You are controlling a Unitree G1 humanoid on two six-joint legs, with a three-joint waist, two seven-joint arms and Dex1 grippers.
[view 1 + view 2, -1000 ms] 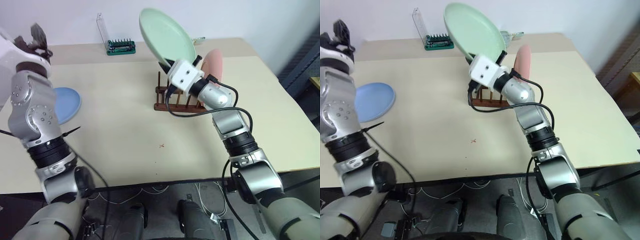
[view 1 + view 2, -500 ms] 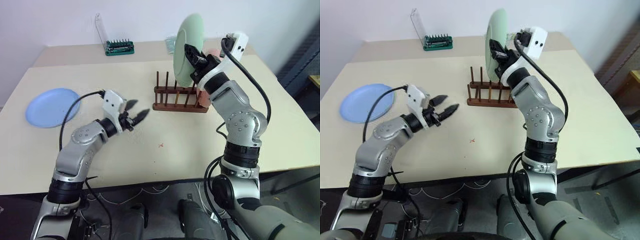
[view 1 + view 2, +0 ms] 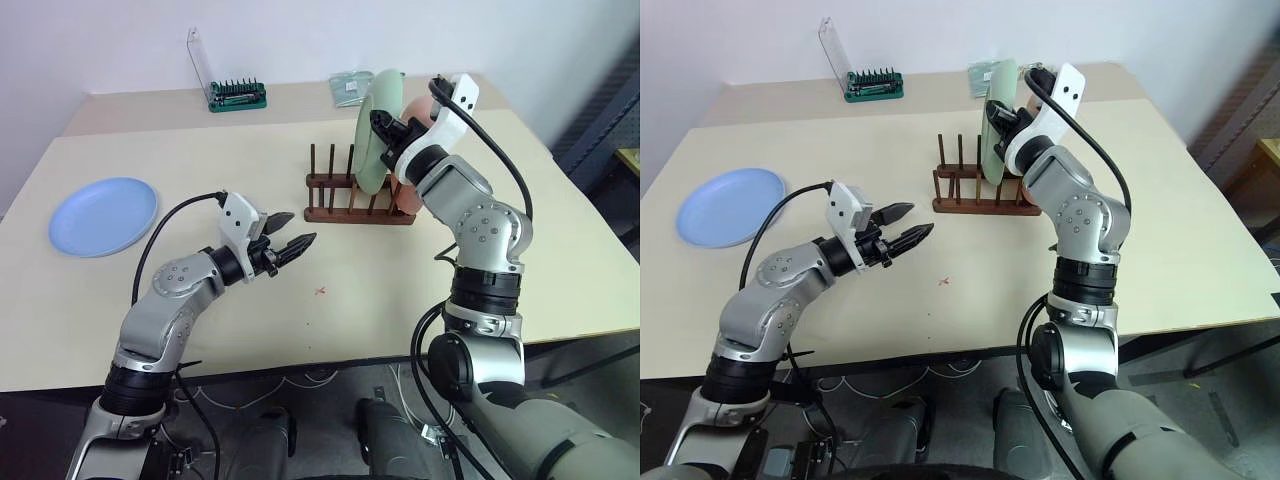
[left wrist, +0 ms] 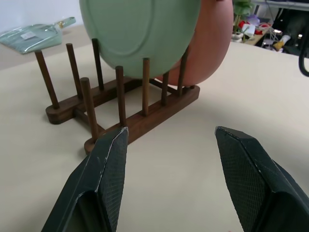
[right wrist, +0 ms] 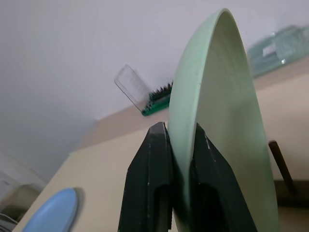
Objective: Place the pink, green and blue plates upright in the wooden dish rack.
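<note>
The green plate point(image 3: 372, 130) stands upright on edge, and my right gripper point(image 5: 179, 126) is shut on its rim. Its lower edge sits down among the pegs of the wooden dish rack point(image 3: 345, 205); I cannot tell whether it rests on the rails. The pink plate point(image 4: 212, 43) stands upright in the rack just to the right of it. Far to the left the blue plate point(image 3: 103, 215) lies flat on the table. My left gripper point(image 3: 300, 228) hovers open and empty over the table, pointing at the rack from its near left side.
A green-based holder with a clear panel point(image 3: 236, 95) stands at the back of the table. A clear packet point(image 3: 352, 87) lies behind the rack. The cream table point(image 3: 400, 290) has open surface between my left gripper and the rack.
The green plate has turned from tilted to upright and come down into the rack. My left arm has swung down from high on the left to the middle of the table.
</note>
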